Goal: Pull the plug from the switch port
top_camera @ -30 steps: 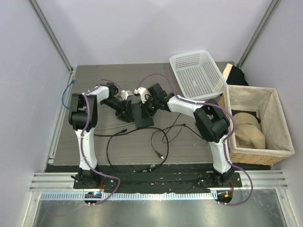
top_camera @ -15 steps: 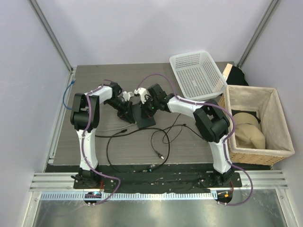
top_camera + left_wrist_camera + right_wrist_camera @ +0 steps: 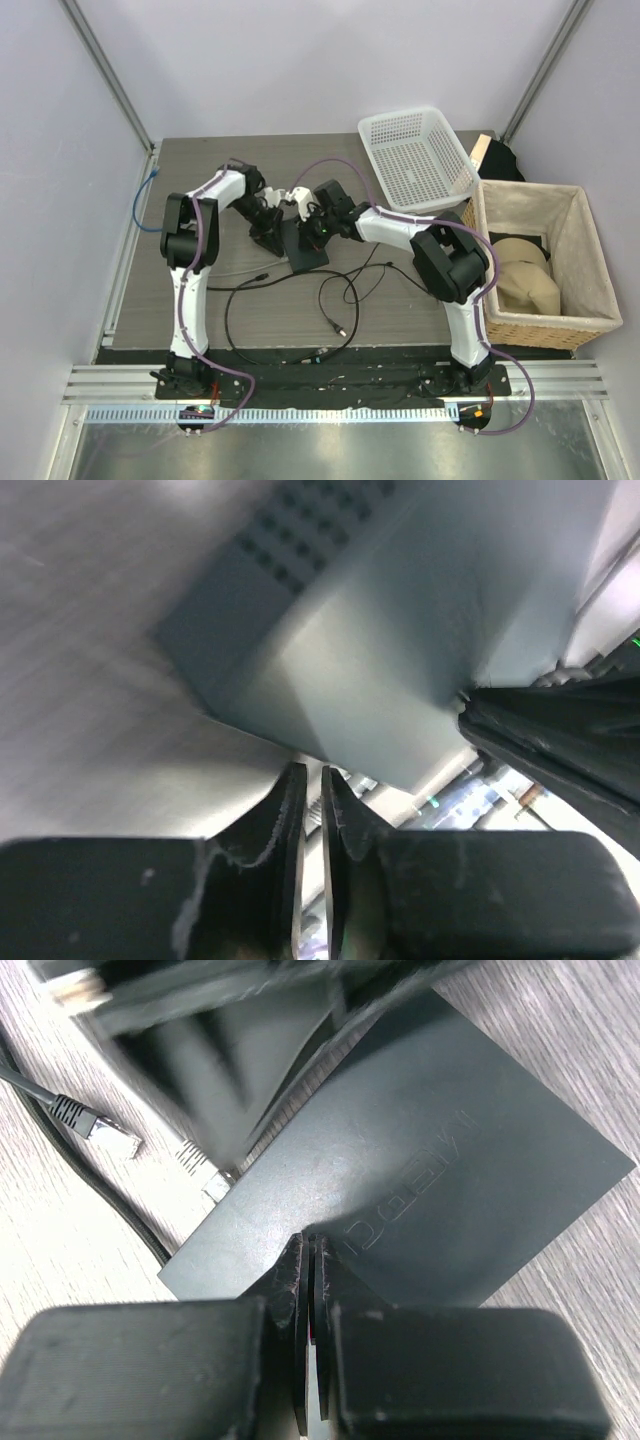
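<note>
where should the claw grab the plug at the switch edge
Pinch the clear plug across its sides, coming in from beyond the switch edge it meets; it lies square to that edge, so a straight outward pull probably frees it.

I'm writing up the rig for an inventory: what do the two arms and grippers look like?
Both the left arm and right arm have white links joined by black joint housings. A purple cable loops along each. The left gripper and right gripper are black, with blocky bodies and thin, tapering, scuffed fingers.
</note>
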Motion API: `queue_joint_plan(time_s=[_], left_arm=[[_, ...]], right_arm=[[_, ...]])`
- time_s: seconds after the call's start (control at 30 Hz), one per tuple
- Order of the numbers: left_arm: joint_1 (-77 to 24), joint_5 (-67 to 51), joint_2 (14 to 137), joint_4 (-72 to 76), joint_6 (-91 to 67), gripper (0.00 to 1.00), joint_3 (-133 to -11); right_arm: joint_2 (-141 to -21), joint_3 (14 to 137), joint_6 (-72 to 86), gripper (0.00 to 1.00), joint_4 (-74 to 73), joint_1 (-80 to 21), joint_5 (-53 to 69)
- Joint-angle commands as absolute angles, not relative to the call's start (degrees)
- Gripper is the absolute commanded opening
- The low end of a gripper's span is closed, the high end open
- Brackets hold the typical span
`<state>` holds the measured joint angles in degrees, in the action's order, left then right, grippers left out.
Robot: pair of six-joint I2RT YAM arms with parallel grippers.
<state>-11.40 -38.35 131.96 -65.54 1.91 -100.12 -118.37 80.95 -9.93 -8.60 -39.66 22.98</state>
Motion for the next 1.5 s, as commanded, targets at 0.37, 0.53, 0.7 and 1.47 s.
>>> queue_joint_plan(time_s=[0.37, 0.53, 0.7, 1.47], left_arm=[[-8.4, -28.8, 125.9, -53.9, 2.0, 0.42, -89.5], [-7.2, -41.0, 126.8, -50.9, 1.6, 0.6, -88.1], [-7.6, -45.8, 127.7, -47.6, 1.5, 0.64, -85.6], [-10.4, -46.8, 130.8, -50.6, 6.5, 0.4, -83.3]], right_arm=[[-120.9, 77.3, -11.1, 0.01, -17.0, -40.0, 17.3], [-120.6, 76.9, -11.3, 0.01, -17.0, -40.0, 17.1], [-120.4, 76.6, -11.3, 0.01, -17.0, -39.9, 17.1], [-121.1, 77.2, -10.8, 0.02, -16.8, -40.0, 16.9]])
